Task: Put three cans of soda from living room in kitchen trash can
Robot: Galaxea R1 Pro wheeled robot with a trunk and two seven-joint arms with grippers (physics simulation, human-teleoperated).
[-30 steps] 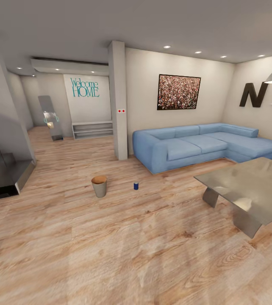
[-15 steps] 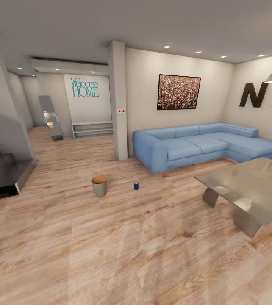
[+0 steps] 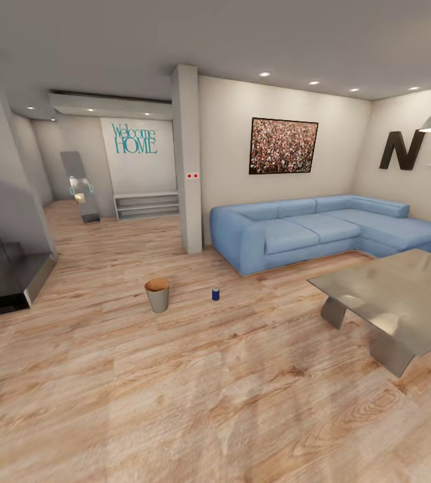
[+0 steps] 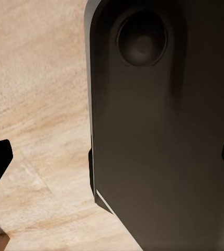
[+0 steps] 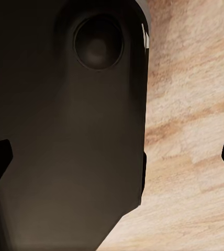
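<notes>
One dark blue soda can stands on the pale plank floor, at 3 o'clock of the grey tapered bin.
Both grippers hang over bare floor, fingertips spread wide, holding nothing; likely stowed for driving.

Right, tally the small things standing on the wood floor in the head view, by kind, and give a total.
Dark blue drink cans with silvery tops: 1
Grey round waste bins with tan-brown rims: 1
Orange drink cans: 0
Total: 2

Framed picture hangs above blue corner sofa. Grey low table stands near it. Teal "Welcome HOME" lettering marks far wall.
</notes>
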